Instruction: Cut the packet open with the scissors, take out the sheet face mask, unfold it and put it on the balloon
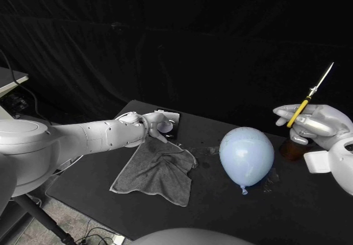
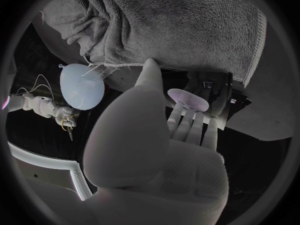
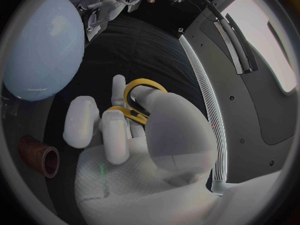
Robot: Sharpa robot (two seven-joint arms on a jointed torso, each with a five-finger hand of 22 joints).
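The right hand (image 1: 312,125) holds the yellow scissors (image 1: 301,109), tips up. The left hand (image 1: 151,122) touches the packet (image 2: 215,87); I cannot tell if it grips.

I see dim scene, black backdrop (image 1: 221,51); soft sheen on balloon (image 1: 246,148); wrist views bent at edges, dark-rimmed; glare upper right, right wrist view.
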